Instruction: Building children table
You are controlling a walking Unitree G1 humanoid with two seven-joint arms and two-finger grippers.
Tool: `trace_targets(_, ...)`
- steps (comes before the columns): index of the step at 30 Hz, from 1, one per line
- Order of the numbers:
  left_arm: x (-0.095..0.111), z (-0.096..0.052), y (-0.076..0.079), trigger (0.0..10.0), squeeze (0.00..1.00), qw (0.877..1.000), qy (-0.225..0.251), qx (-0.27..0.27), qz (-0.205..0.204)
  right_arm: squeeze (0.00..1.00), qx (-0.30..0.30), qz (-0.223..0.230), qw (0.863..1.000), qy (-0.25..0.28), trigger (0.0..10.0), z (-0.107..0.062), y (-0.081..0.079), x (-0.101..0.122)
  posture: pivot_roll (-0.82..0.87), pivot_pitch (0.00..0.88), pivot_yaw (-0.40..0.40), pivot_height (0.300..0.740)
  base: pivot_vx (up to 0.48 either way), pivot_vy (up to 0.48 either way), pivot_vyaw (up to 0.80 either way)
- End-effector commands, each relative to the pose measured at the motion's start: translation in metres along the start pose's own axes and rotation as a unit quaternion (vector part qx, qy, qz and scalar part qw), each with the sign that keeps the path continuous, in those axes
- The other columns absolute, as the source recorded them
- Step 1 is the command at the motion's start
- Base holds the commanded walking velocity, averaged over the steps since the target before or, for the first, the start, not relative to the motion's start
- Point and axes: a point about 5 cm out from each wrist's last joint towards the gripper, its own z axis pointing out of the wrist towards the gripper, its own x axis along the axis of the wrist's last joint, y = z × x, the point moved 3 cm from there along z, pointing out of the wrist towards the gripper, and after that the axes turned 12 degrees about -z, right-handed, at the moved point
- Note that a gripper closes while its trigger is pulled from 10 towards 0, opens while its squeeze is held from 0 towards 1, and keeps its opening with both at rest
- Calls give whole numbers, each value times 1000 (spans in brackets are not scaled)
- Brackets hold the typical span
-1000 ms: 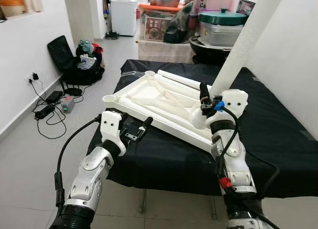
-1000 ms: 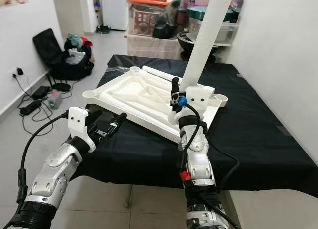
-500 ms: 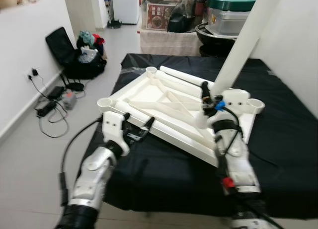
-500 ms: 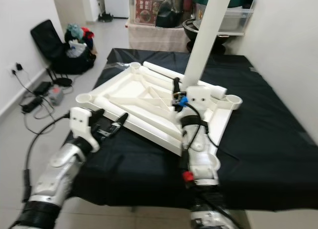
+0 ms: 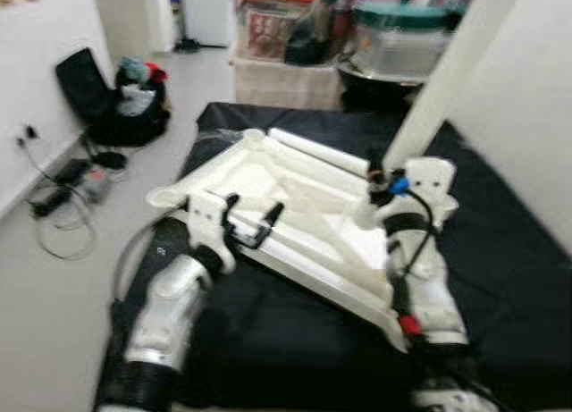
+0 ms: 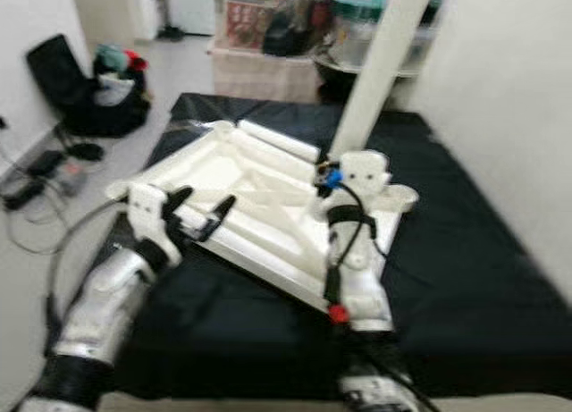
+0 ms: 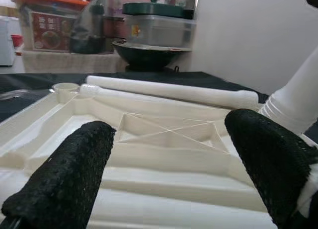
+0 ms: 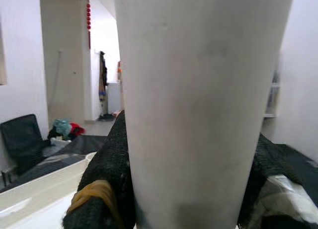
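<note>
Black-covered table (image 5: 500,278), white tabletop (image 5: 295,197), cluttered room

We are in a lived-in home, in a room used for storage. Behind the black-covered table (image 5: 500,278) stand stacked plastic boxes (image 5: 277,23) and big cooking pots (image 7: 149,47). A black bag (image 5: 85,86) with clothes (image 5: 138,72) sits on the tiled floor (image 5: 54,287), cables (image 5: 54,215) trailing beside it.

One tabletop (image 5: 295,202); two legs: upright (image 5: 447,81), lying (image 7: 169,92).
</note>
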Motion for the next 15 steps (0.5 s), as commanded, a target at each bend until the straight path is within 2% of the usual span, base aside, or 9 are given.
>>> trace_targets(1,-1,0,2,10000,0,1000,-4,-5,2,0,-5,-1,1000,7,0,0,2,4,40,0,-70,740,0,0,0)
trace_targets(15,-2,-1,6,10000,0,1000,-2,-15,0,0,0,-1,1000,4,0,-1,1,3,38,0,-70,740,0,-480,0)
